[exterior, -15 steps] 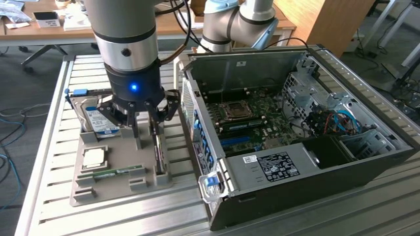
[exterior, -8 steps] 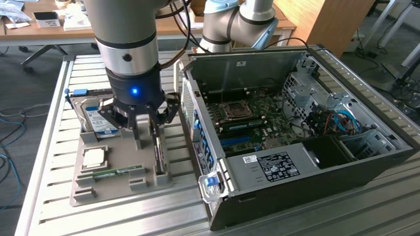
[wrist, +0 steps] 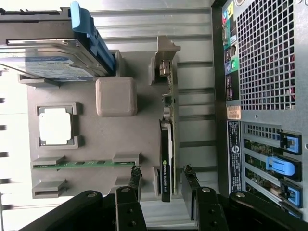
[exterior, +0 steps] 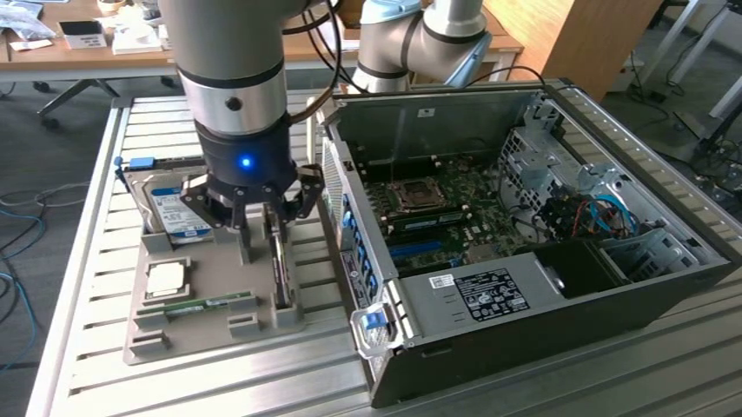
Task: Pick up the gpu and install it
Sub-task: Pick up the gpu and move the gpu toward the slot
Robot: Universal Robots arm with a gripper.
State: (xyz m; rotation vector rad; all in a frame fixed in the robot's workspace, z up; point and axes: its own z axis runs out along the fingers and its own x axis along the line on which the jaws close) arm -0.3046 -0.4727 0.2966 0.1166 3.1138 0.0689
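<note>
Hovering over the gray parts tray (exterior: 203,278) on the bench (exterior: 82,347), the gripper (exterior: 264,233) is released, with its 2 fingers (wrist: 136,178) straddling the gpu (wrist: 166,159) without clearly touching it. The gpu stands on edge in a tray slot, just beside the open computer case (exterior: 522,217), on the exterior view's left of it. Likely risks: closing off-centre could tilt the thin card in its slot, a light pinch on the smooth cooler face could let it slip, and the nearby case wall leaves little room.

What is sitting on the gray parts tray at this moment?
A hard drive, a processor, a green memory stick and the gpu standing on edge between the open fingers. The gpu's bottom edge is hidden in its slot.
</note>
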